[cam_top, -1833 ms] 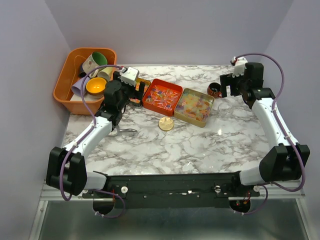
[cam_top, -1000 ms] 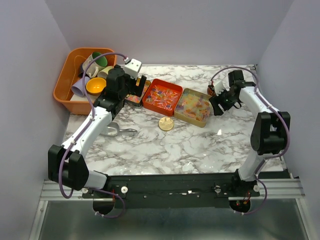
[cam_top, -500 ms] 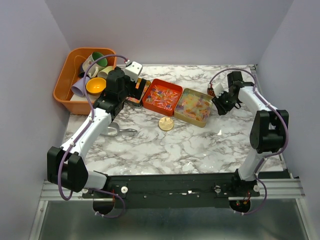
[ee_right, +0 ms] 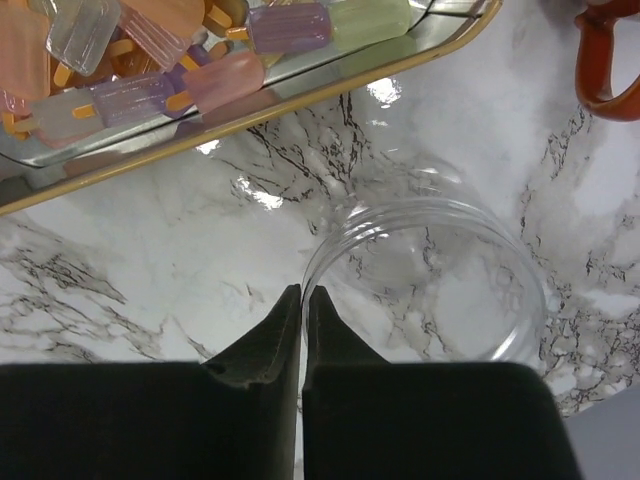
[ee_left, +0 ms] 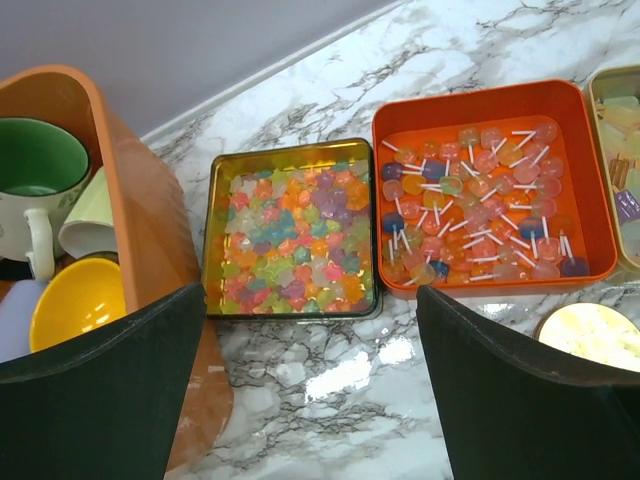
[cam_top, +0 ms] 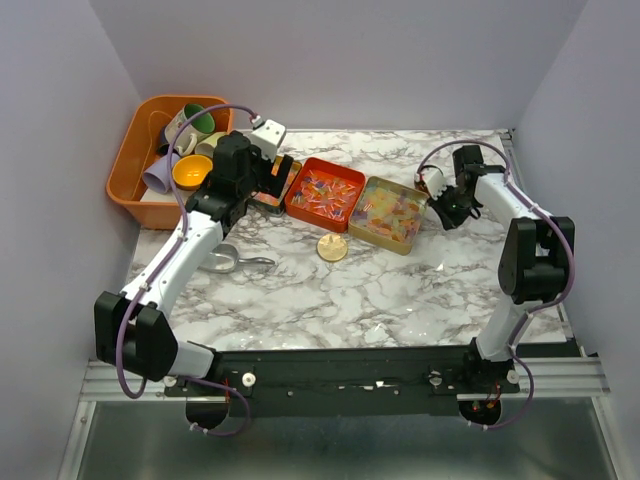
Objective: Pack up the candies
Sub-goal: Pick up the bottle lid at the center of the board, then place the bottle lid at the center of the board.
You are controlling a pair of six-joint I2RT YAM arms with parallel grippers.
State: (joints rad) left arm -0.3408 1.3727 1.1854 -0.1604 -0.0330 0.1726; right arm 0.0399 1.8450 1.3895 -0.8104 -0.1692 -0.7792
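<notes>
One shift stands out. The right arm, lately raised over the far right corner, has folded down. Its right gripper (ee_right: pixel 303 295) now has its jaws pressed to a thin slit on the near rim of the clear round jar (ee_right: pixel 430 290), seemingly pinching the wall. The left gripper (ee_left: pixel 310 300) has barely moved and hangs spread wide, holding nothing. The empty jar looks readied for filling. The tiny mixed-colour candies (ee_left: pixel 290 245) lie in a gold-rimmed rectangular tin (ee_left: pixel 212 250), just beside the orange square tray of lollipops (ee_left: pixel 480 190). A small metal scoop (cam_top: pixel 228 262) lies unused by the left arm. The orange bin of mugs (cam_top: pixel 125 175) crowds the tin's left side, and a dark red mug (ee_right: pixel 605 60) stands near the jar.
</notes>
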